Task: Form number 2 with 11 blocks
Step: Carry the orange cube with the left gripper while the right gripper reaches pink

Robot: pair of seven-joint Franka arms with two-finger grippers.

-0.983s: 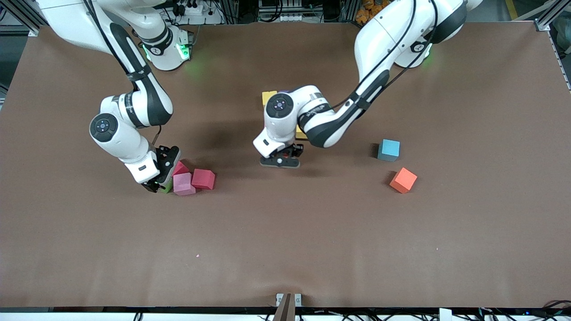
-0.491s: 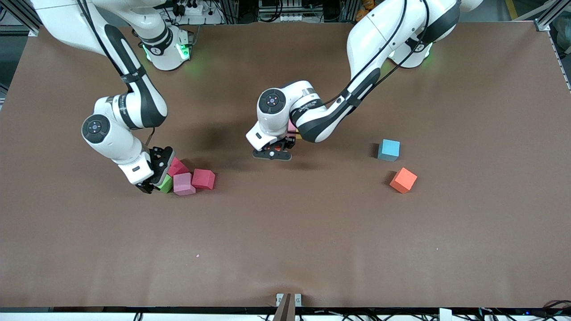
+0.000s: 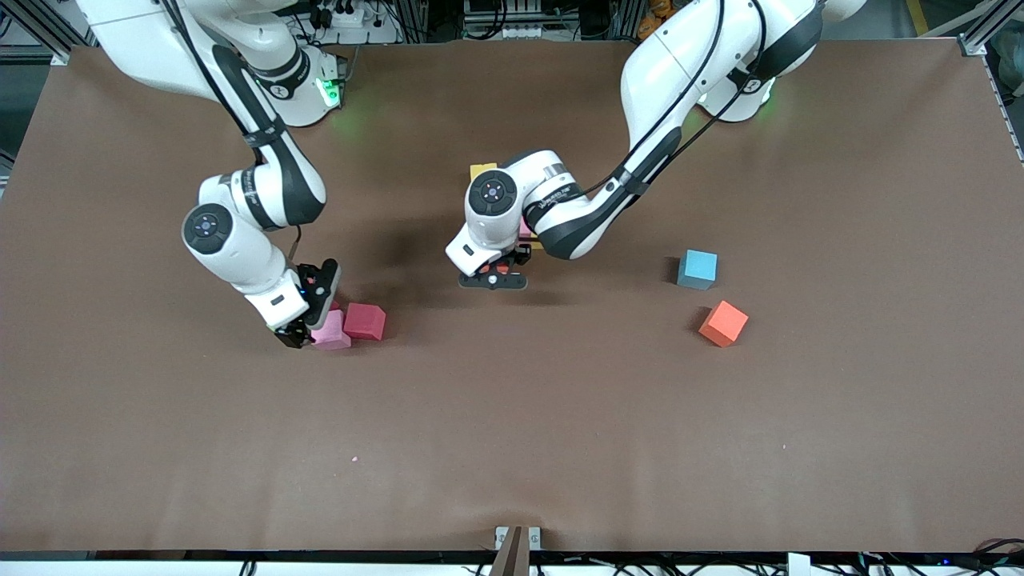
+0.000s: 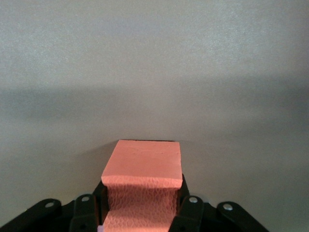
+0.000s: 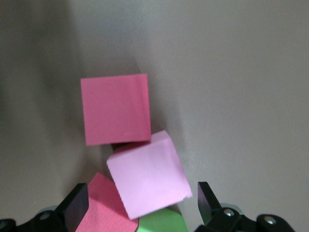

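Left gripper (image 3: 494,282), clamped on a red block (image 4: 143,166), has shifted slightly back, while your right gripper (image 3: 308,328), jaws apart, has swung over the pink block (image 3: 329,331).

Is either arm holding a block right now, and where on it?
The left gripper holds an orange-red block, jaws shut on two opposite sides. The right gripper, open over the pink blocks, holds nothing.

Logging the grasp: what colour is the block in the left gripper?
Orange block, clearest in the left wrist view.
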